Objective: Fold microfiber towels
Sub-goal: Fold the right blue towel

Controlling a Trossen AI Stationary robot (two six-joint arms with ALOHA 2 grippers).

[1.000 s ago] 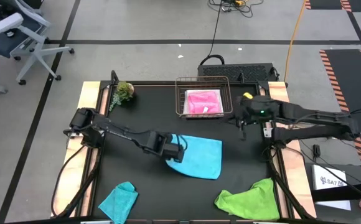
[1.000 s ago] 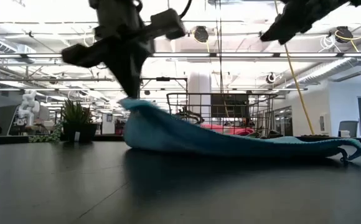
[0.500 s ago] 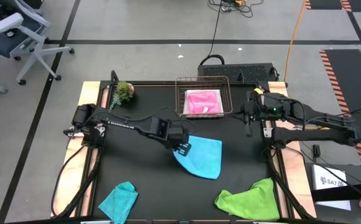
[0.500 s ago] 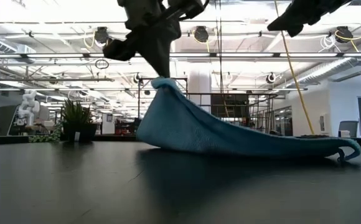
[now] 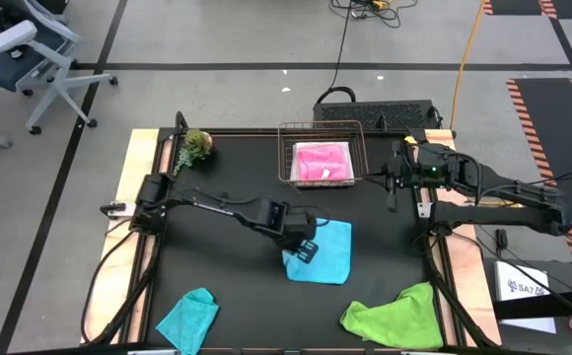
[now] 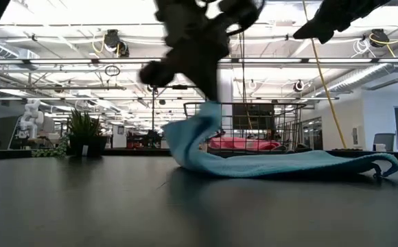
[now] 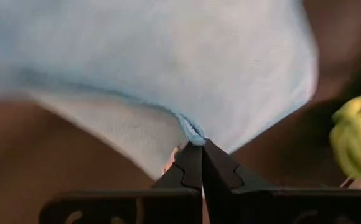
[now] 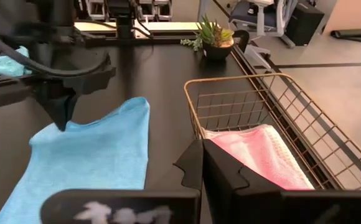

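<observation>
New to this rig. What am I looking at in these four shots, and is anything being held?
Two robot arms work at a black table. One shot is from overhead, one from table height, and one from each wrist. The left gripper is pinched shut on an edge of the blue towel, lifting it over the rest. The right gripper is shut, holding nothing, raised beside the wire basket, which holds a folded pink towel. A teal towel and a green towel lie at the near edge, and a small plant stands in a far corner.
</observation>
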